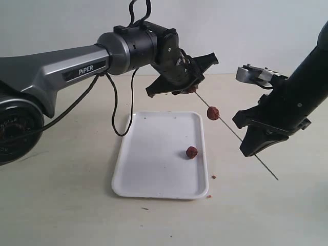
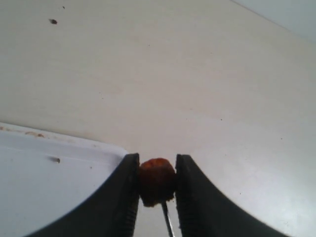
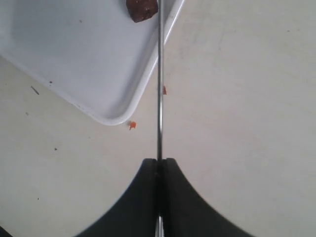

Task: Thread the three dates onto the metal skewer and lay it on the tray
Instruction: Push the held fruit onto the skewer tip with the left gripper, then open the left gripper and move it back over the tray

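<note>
While the right gripper clamps the thin grey metal skewer, one wrinkled reddish-brown date sits threaded above the right rim of the flat white tray, a second date lies on it, and the left gripper squeezes a third date, seemingly on the skewer's tip.

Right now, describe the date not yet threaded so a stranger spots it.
On the table lies the white tray. The date lies loose near its right edge; the other two are up on the skewer, one pinched in the left gripper.
</note>
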You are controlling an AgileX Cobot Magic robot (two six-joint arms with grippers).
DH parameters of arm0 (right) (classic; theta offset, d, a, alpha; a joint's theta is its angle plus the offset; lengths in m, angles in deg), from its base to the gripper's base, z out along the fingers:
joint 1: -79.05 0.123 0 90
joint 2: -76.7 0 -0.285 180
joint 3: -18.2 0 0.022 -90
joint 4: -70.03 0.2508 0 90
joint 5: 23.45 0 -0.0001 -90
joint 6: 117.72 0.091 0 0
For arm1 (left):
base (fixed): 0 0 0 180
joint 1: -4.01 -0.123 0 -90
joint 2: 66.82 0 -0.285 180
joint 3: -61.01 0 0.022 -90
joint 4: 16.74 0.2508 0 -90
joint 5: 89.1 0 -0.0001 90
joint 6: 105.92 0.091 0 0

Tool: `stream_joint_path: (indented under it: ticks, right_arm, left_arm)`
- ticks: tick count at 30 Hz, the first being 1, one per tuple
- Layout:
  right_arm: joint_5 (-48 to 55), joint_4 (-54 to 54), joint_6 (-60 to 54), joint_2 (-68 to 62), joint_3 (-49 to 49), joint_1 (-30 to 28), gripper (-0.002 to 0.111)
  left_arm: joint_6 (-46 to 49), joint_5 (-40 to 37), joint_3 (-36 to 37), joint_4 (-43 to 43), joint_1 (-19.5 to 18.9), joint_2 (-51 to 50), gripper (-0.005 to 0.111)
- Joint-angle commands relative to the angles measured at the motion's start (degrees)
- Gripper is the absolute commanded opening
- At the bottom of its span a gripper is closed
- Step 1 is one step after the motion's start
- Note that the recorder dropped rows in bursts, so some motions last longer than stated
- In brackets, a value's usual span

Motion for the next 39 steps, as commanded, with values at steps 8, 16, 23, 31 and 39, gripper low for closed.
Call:
stream_joint_path:
  ticks: [8,16,23,31,39]
  right_arm:
    - [-4.08,0.69,-0.72,-0.05,0.15,-0.26,0.0]
    - [-11.04,0.95,-0.72,-0.05,0.15,-0.26,0.0]
    - [-14.67,1.06,-1.05,-0.05,0.15,-0.23,0.0]
    - [-14.31,1.17,-1.41,-0.05,0.15,-0.23,0.0]
    - [-14.32,1.35,-1.66,-0.05,0.15,-0.26,0.0]
  left_arm:
    - [0.69,0.38,-0.28,-3.59,0.95,0.13,0.027]
    - [1.28,0.74,-0.28,-4.17,1.96,0.71,0.027]
    - [1.42,1.46,-0.28,-4.29,3.48,0.71,0.027]
    - [4.57,2.02,-0.28,-4.18,3.58,0.71,0.029]
    - [5.62,1.46,-0.28,-4.42,3.65,0.71,0.068]
